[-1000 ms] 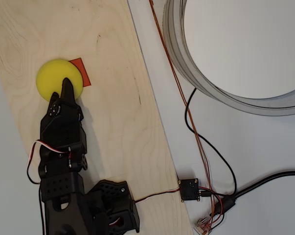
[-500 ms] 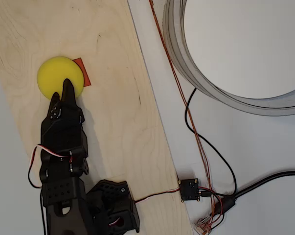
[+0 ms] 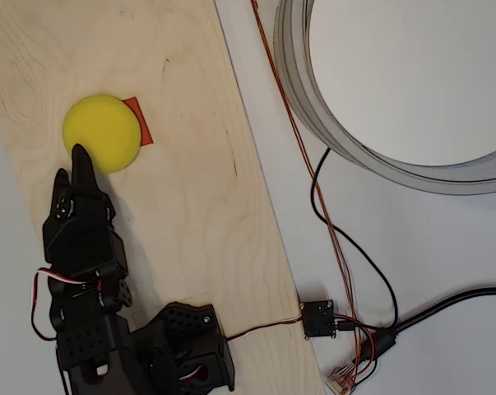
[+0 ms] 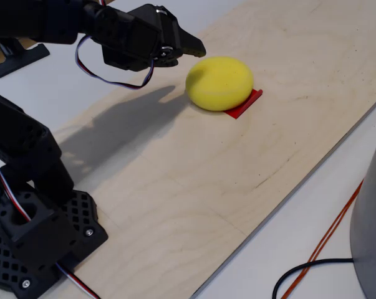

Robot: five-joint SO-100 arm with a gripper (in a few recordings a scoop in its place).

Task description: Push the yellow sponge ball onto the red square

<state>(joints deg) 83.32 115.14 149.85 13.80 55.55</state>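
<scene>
The yellow sponge ball [image 3: 101, 132] [image 4: 219, 83] rests on the wooden board and covers most of the red square [image 3: 140, 123] [image 4: 244, 103], whose right edge sticks out beside it. My black gripper [image 3: 77, 156] [image 4: 197, 45] is partly open, its pointed tip at the ball's lower-left edge in the overhead view. In the fixed view the tip hovers just left of the ball, slightly above the board. Nothing is between the fingers.
The light wooden board [image 3: 190, 206] runs diagonally; its right edge drops to a white table. A large grey ring [image 3: 313, 107] lies at the upper right. Orange and black cables [image 3: 330, 222] and a small black circuit box [image 3: 319, 318] lie right of the board. The arm's base [image 4: 32, 230] stands at the board's near end.
The gripper has swung left and drawn back slightly, from over the ball's lower middle to its lower-left edge. The ball and red square have barely moved.
</scene>
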